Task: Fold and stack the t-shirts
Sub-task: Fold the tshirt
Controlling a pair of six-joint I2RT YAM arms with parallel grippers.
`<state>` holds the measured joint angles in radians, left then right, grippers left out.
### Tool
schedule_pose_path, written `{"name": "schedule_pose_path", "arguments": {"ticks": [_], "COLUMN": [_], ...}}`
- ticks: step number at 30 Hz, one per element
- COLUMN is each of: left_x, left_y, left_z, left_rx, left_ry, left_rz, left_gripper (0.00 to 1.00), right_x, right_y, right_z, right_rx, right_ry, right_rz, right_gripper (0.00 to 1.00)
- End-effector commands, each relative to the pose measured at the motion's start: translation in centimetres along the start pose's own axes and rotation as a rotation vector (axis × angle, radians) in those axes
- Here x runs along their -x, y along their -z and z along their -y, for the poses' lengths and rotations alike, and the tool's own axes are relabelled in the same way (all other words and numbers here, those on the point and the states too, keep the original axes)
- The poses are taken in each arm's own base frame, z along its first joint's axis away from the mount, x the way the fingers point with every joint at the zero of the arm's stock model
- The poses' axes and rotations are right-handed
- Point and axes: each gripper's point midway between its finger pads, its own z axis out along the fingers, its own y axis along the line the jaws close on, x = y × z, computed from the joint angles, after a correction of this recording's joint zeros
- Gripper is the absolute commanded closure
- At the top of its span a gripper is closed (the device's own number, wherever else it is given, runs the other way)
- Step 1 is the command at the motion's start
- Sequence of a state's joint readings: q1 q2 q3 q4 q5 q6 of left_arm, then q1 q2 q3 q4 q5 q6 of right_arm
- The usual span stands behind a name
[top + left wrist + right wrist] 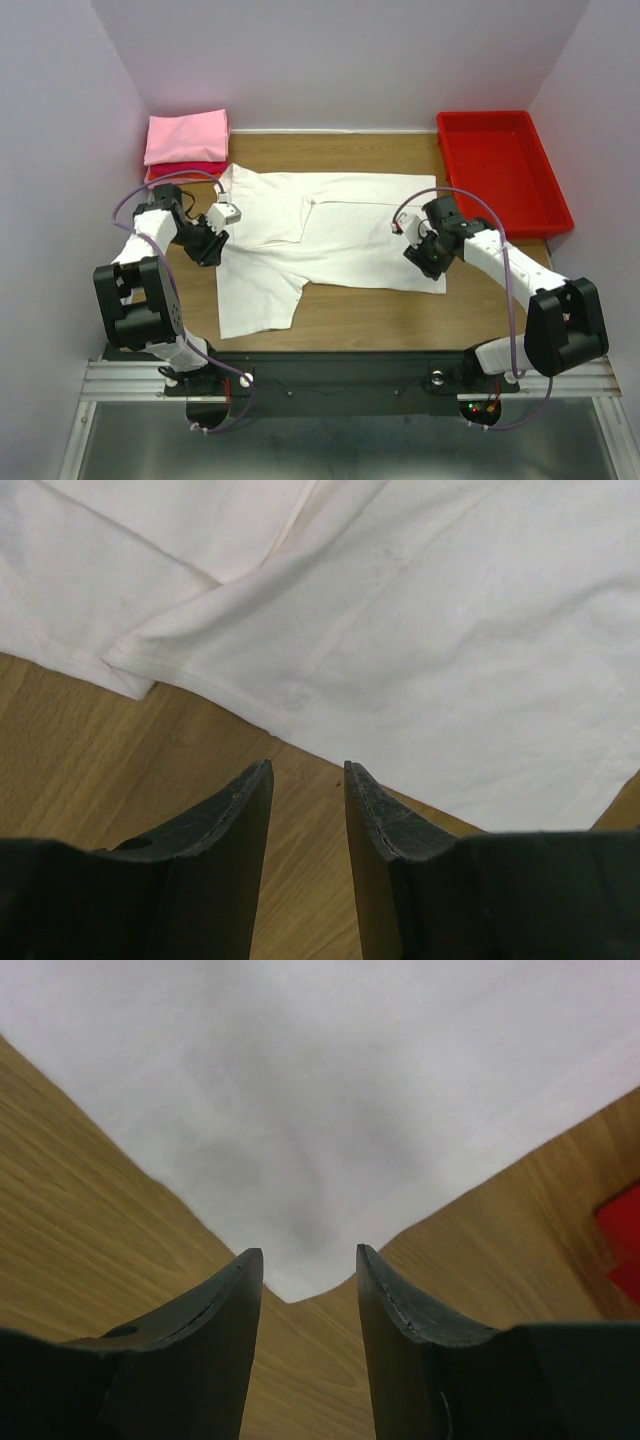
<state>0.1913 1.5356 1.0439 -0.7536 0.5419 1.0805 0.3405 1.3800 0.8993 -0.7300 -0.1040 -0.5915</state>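
A large white t-shirt (340, 235) lies spread flat on the wooden table, with one sleeve folded inward; no red print shows. A folded pink t-shirt (187, 135) lies on a folded red one (185, 171) at the back left. My left gripper (210, 247) is open and empty at the shirt's left edge; in the left wrist view its fingers (308, 775) hover over bare wood just short of the shirt's hem (300, 730). My right gripper (428, 262) is open and empty at the shirt's near right corner, and that corner (290, 1285) lies between its fingertips (308, 1260).
A rigid red plastic tray (548, 185) stands at the back right, and its edge shows in the right wrist view (622, 1235). Walls close in the left, back and right. Bare wood (380, 315) runs along the near side of the table.
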Motion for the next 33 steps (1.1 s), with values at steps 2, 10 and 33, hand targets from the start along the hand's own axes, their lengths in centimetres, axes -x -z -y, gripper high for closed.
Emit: {"name": "schedule_pose_path", "arguments": {"ticks": [2, 10, 33], "left_x": [0.2, -0.1, -2.0], "left_y": [0.4, 0.0, -1.8], "left_z": [-0.4, -0.4, 3.8], "left_rx": [0.041, 0.045, -0.01], "left_ry": [-0.064, -0.073, -0.248], "left_rz": [0.0, -0.017, -0.06], "left_gripper": [0.54, 0.54, 0.53], "right_x": [-1.3, -3.7, -6.2], "right_y": [0.8, -0.8, -3.8], "right_z": [0.9, -0.7, -0.8], "right_rx": [-0.05, 0.006, -0.007], "right_ry": [0.075, 0.1, 0.12], "right_rz": [0.0, -0.049, -0.113], "right_gripper": [0.53, 0.55, 0.85]}}
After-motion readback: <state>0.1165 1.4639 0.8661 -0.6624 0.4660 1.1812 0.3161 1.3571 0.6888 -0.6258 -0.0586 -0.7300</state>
